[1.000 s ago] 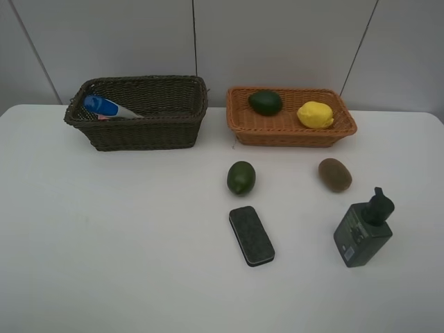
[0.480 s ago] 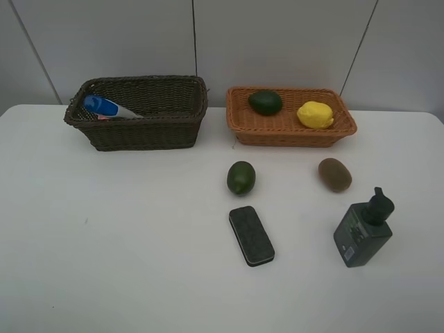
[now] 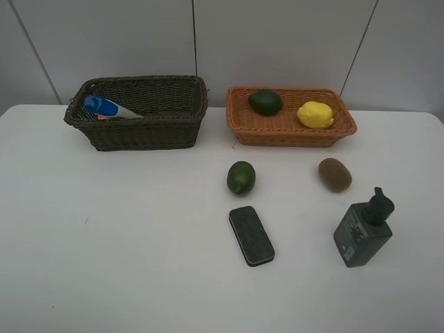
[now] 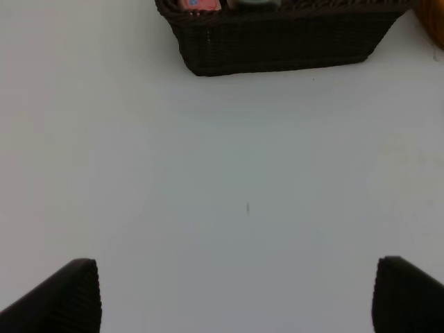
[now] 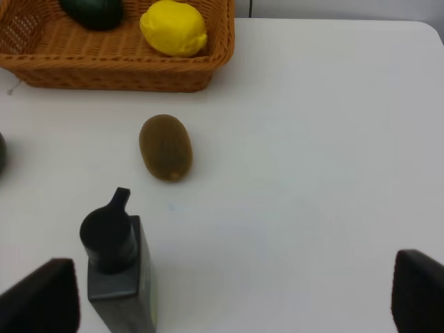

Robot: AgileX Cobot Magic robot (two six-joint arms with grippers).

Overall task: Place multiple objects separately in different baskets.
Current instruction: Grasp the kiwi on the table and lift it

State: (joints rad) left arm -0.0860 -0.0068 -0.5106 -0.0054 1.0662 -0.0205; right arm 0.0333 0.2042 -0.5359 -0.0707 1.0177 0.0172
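Note:
The dark brown basket (image 3: 139,133) holds the white blue-capped bottle (image 3: 104,106), with the pink bottle (image 4: 200,4) beside it. The orange-tan basket (image 3: 291,135) holds the avocado (image 3: 265,102) and the lemon (image 3: 315,114). On the table lie the lime (image 3: 241,177), the kiwi (image 3: 335,174), the black eraser (image 3: 251,235) and the dark-green pump bottle (image 3: 363,229). My left gripper (image 4: 236,298) is open and empty, well short of the dark basket (image 4: 277,41). My right gripper (image 5: 232,298) is open and empty, with the pump bottle (image 5: 118,270) by one finger and the kiwi (image 5: 165,147) ahead.
The white table (image 3: 139,243) ends at a grey panelled wall (image 3: 277,41) just behind both baskets. Neither arm shows in the exterior high view.

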